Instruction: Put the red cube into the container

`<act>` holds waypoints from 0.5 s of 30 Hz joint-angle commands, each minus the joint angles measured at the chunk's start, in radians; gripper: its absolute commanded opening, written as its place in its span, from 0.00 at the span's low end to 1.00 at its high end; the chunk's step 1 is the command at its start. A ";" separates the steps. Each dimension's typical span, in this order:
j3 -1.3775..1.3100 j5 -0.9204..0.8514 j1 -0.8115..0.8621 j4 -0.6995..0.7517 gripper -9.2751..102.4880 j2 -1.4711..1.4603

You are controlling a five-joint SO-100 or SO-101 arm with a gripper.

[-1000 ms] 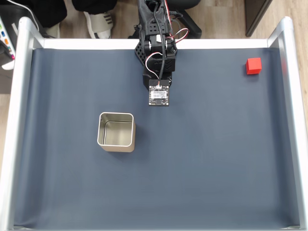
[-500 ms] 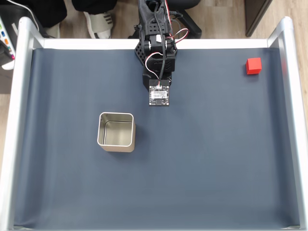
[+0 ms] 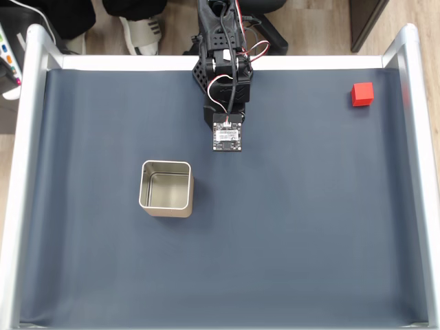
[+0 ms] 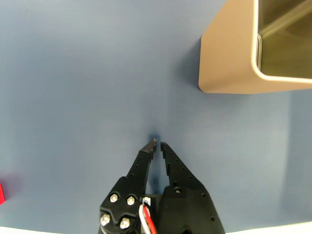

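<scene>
The red cube (image 3: 362, 94) rests on the dark mat at the far right, near the top rail in the fixed view; a sliver of the red cube (image 4: 1, 192) shows at the wrist view's left edge. The container (image 3: 166, 188), a square silver-beige tin, stands open and empty left of centre, and its corner (image 4: 234, 53) fills the wrist view's upper right. My gripper (image 4: 159, 143) is shut with nothing between its tips, pointing at bare mat. In the fixed view the arm (image 3: 225, 89) sits at top centre, between tin and cube, touching neither.
Silver rails (image 3: 27, 172) border the mat on the left, right and top. Shoes and chair legs (image 3: 141, 31) lie beyond the top rail. Bare mat stretches between the arm and the cube.
</scene>
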 commanded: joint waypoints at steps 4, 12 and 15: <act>-0.006 0.006 0.009 0.006 0.08 0.000; -0.006 0.015 0.015 -0.121 0.08 -0.017; -0.006 0.034 0.012 -0.281 0.08 -0.037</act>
